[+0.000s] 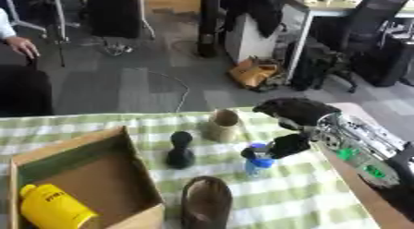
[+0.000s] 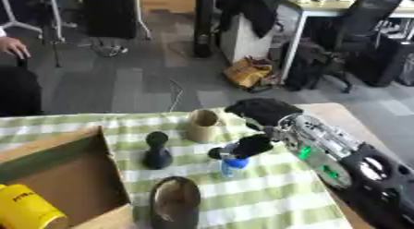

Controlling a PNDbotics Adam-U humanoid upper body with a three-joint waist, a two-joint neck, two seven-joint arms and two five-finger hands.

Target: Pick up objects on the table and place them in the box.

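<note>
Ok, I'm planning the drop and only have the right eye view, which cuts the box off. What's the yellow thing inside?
Observer: A yellow canister with a yellow cap, in the near left corner of the box.
Operator: Can you see the box's left wall?
Observer: Yes, the left eye view shows the left wall at the picture's edge, with the canister's cap end beside it.

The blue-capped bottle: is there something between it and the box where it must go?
Yes. The black chess-piece-shaped object stands on the cloth between the blue-capped bottle, at the right hand, and the box. The brown cylindrical container lies nearer, off the direct line.
</note>
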